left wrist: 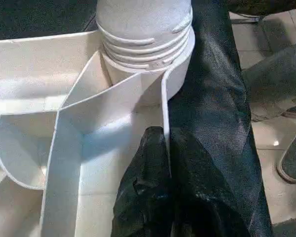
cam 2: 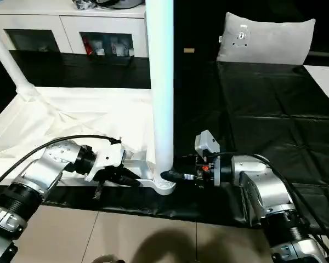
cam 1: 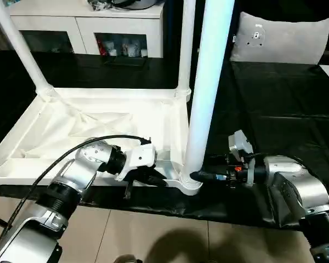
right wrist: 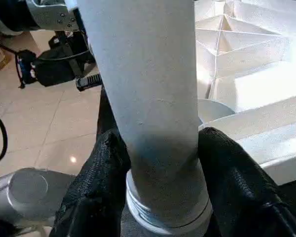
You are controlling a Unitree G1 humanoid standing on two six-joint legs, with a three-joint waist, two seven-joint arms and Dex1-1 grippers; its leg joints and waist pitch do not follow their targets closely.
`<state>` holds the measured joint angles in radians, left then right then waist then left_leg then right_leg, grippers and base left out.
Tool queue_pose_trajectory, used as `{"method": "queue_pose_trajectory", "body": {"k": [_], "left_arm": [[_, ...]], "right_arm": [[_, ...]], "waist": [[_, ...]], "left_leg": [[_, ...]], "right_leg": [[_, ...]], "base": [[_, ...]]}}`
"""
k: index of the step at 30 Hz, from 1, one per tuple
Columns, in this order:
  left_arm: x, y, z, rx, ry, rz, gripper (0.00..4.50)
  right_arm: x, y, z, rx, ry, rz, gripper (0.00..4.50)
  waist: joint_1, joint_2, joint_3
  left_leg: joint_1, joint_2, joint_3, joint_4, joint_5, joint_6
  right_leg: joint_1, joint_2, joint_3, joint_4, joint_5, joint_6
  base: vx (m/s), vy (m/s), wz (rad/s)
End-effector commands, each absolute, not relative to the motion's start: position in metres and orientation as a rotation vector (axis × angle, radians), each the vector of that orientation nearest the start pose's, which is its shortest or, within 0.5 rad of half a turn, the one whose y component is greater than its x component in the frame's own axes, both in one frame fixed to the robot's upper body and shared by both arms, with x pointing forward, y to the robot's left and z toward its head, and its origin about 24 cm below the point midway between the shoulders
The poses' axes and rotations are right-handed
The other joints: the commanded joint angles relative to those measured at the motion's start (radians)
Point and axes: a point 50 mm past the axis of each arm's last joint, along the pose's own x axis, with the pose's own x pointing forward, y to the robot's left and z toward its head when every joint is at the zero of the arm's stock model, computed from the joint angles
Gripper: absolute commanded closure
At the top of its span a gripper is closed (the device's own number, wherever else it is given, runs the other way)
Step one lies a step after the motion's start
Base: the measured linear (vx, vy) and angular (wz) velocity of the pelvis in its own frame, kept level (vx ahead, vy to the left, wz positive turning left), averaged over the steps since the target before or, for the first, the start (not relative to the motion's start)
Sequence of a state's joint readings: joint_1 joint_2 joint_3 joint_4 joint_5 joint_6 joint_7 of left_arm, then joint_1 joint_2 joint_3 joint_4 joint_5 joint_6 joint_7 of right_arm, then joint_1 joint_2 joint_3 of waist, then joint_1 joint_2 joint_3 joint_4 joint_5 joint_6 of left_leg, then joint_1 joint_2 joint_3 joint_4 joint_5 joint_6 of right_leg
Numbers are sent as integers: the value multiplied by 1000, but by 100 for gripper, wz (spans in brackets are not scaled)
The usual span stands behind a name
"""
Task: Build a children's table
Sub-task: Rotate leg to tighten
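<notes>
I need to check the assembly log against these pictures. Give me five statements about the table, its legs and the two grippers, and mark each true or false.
1. The tabletop lies with its ribbed underside up. True.
2. The right gripper has a finger on each side of the near leg, just above its threaded base. True.
3. The near leg lies flat on the black cover. False: it stands upright in the corner socket.
4. The left gripper holds the near leg. False: it is shut on the tabletop's near rim, beside the socket.
5. No other leg is fitted. False: the far left leg and far right leg stand in their corners.
</notes>
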<state>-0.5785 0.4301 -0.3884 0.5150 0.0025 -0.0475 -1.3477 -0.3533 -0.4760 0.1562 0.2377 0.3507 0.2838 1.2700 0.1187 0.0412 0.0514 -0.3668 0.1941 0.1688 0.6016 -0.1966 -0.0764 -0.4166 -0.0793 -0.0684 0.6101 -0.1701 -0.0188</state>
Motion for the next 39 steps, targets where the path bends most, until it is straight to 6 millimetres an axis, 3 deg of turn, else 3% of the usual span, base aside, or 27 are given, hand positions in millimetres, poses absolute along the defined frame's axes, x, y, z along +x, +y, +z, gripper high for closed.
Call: {"method": "queue_pose_trajectory", "body": {"k": [1,6,9,10,11,12,15,18,20,21,25,30,31,33,39], "left_arm": [[303,117,63,551,344,-1539,450],[312,104,67,458,313,-1394,450],[320,87,70,370,302,-1260,450],[323,80,71,340,300,-1209,450],[324,78,71,331,300,-1192,450],[327,74,72,310,299,-1160,450],[334,65,74,285,289,-1055,450],[341,58,77,285,263,-952,450],[341,53,81,268,243,-925,450],[341,53,81,268,243,-925,450],[339,60,80,303,243,-945,450],[337,70,76,345,242,-976,450],[336,75,75,374,242,-1008,450],[334,80,73,391,248,-1038,450],[328,90,70,441,258,-1161,450]], "right_arm": [[271,-149,71,53,276,1392,259],[272,-132,61,40,320,1245,259],[288,-113,56,69,323,1019,259],[294,-106,56,78,323,940,260],[296,-104,55,81,324,913,260],[301,-100,56,87,327,855,261],[315,-92,58,124,322,704,261],[325,-82,63,154,289,622,261],[326,-77,66,137,235,625,191],[326,-77,66,137,235,625,191],[323,-92,69,120,183,642,163],[321,-118,71,101,156,658,123],[319,-132,72,74,150,694,103],[316,-145,74,49,153,741,91],[305,-163,78,-36,189,927,46]], "waist": [[-1,-17,-68],[-1,-19,-66],[-17,-19,-59],[-26,-15,-59],[-37,-19,-58],[-42,-14,-61],[-60,-17,-66],[-68,-12,-75],[-64,-17,-75],[-62,-17,-76],[-55,-15,-76],[-51,-13,-74],[-51,-10,-73],[-50,-16,-73],[-45,-16,-71]], "left_leg": [[2,29,-1,-68,-148,60],[3,27,-3,-72,-152,41],[1,22,-4,-77,-184,16],[0,20,-6,-78,-193,4],[1,15,-9,-79,-204,-4],[0,15,-11,-80,-194,-5],[-3,11,-8,-75,-178,4],[-7,11,-6,-66,-116,24],[-8,11,-2,-63,-84,52],[-10,11,-2,-63,-76,59],[-7,16,-3,-63,-63,85],[-5,18,-1,-64,-92,89],[-6,17,-3,-65,-99,87],[-6,15,-2,-63,-104,89],[-5,18,-3,-62,-124,98]], "right_leg": [[61,-59,41,-78,-289,-177],[59,-60,41,-80,-334,-155],[57,-59,38,-89,-416,-126],[57,-59,36,-92,-450,-110],[58,-60,33,-100,-490,-93],[61,-59,34,-99,-485,-84],[59,-55,35,-96,-420,-101],[62,-52,39,-83,-263,-148],[66,-52,39,-77,-174,-178],[69,-52,39,-75,-162,-182],[71,-53,39,-68,-108,-203],[72,-54,39,-71,-135,-206],[73,-55,38,-73,-153,-202],[75,-52,38,-75,-159,-196],[73,-55,36,-79,-206,-193]], "base": [[0,0,0],[0,0,0],[0,0,0],[0,0,0],[0,0,0],[0,0,0],[0,0,0],[0,0,0],[0,0,0],[53,-10,3],[0,0,0],[0,0,0],[0,0,0],[0,0,0],[0,0,0]]}}
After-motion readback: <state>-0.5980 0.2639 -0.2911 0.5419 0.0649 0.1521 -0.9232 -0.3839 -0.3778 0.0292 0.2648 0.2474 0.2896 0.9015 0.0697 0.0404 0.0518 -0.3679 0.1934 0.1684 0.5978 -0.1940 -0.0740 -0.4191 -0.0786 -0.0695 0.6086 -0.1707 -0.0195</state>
